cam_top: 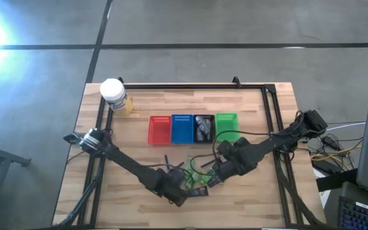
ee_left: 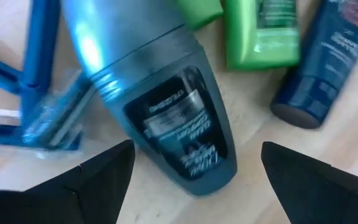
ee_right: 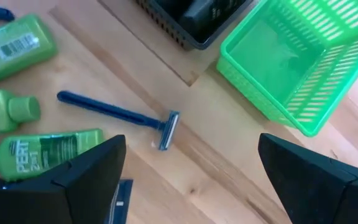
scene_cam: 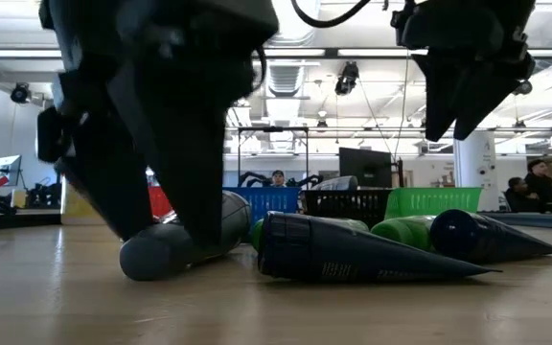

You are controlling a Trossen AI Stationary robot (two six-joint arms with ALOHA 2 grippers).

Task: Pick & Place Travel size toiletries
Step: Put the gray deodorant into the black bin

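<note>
The travel size toiletries lie in a heap [cam_top: 197, 177] near the table's front middle: green tubes [ee_left: 260, 31], a dark blue tube [ee_left: 328, 62], blue razors [ee_left: 36, 93] and a grey oval deodorant stick [ee_left: 160, 112]. My left gripper [ee_left: 196, 149] is low over the heap's left end, open. Its fingers stand on either side of the grey stick [scene_cam: 171, 251], which lies flat on the wood. My right gripper [ee_right: 191, 140] hangs open above the heap's right end [cam_top: 219, 172], over a blue razor [ee_right: 120, 115], with nothing between its fingers.
Red [cam_top: 160, 130], blue [cam_top: 182, 128], black [cam_top: 204, 128] and green [cam_top: 226, 124] baskets stand in a row behind the heap; the black one holds items. A white-capped yellow jar [cam_top: 114, 96] stands at the far left. A black frame [cam_top: 190, 86] edges the table.
</note>
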